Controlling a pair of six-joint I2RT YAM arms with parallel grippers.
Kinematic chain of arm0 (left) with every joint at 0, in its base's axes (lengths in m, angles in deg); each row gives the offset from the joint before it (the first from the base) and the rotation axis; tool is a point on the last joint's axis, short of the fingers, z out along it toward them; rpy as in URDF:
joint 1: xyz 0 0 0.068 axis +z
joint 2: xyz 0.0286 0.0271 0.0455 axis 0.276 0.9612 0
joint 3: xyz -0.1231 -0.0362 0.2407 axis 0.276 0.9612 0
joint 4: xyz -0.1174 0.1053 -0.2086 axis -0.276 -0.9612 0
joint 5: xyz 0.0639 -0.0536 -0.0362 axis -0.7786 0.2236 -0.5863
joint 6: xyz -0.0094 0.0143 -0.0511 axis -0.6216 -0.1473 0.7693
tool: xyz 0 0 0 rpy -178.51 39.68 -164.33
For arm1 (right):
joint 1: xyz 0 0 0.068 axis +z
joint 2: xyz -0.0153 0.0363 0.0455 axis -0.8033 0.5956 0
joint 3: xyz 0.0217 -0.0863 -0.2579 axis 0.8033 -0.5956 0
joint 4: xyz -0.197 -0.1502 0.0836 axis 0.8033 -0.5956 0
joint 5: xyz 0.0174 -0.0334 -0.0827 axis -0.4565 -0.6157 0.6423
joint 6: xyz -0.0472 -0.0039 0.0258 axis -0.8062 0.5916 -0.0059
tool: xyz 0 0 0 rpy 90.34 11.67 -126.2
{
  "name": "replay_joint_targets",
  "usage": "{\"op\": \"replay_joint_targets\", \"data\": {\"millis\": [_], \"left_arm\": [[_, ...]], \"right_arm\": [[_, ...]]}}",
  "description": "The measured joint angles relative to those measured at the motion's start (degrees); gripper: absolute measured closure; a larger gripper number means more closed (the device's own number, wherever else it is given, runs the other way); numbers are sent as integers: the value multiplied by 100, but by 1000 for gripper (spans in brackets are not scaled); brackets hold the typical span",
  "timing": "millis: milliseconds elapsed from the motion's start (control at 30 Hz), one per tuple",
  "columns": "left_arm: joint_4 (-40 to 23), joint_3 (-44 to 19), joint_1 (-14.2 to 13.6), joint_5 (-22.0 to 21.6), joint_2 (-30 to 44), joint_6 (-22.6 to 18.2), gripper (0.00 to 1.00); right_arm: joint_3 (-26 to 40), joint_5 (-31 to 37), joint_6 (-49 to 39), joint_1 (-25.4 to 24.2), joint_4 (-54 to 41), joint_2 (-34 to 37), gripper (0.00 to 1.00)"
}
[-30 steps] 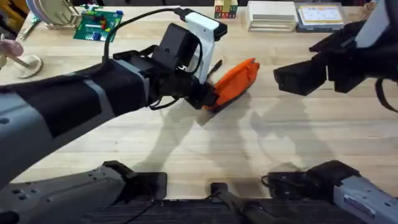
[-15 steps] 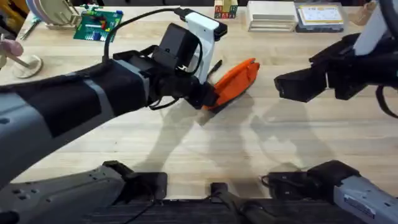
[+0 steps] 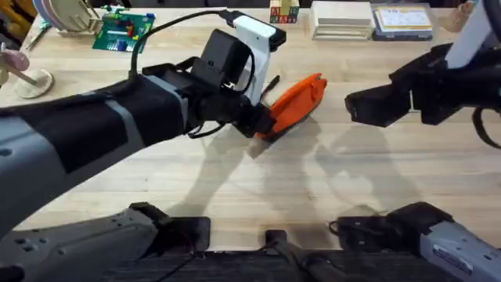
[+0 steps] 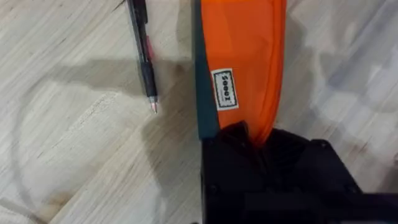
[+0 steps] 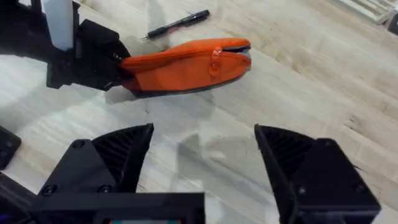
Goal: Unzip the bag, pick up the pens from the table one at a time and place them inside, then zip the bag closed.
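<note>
The orange bag [image 3: 297, 99] lies on the table [image 3: 376, 180] near the middle, with its zip line along the top looking closed. My left gripper [image 3: 263, 123] is shut on the bag's near-left end; in the left wrist view its black fingers [image 4: 236, 162] clamp the orange fabric [image 4: 242, 56]. A slim black pen [image 4: 142, 56] lies on the wood just beside the bag, on its far side [image 5: 180, 23]. My right gripper [image 5: 205, 155] hovers open to the right of the bag [image 5: 186, 65], apart from it, with nothing between its fingers [image 5: 118, 155].
Along the table's far edge stand a green circuit board [image 3: 121, 31], small coloured blocks [image 3: 283, 12] and white boxes [image 3: 340, 19]. A plate rack [image 3: 66, 16] is at the far left corner. Bare wood lies in front of the bag.
My right gripper has drifted slightly nearer, then stopped. The left gripper, bag and pen have not moved.
</note>
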Motion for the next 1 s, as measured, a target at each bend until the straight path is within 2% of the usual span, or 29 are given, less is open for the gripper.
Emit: {"op": "replay_joint_targets", "data": {"millis": [233,567,1000], "left_arm": [[0,0,0,2,0,0,957],[0,0,0,2,2,0,957],[1,0,0,2,1,0,958]], "right_arm": [[0,0,20,0,-7,181,3],[0,0,37,0,65,911,5],[-20,0,93,0,850,1708,3]]}}
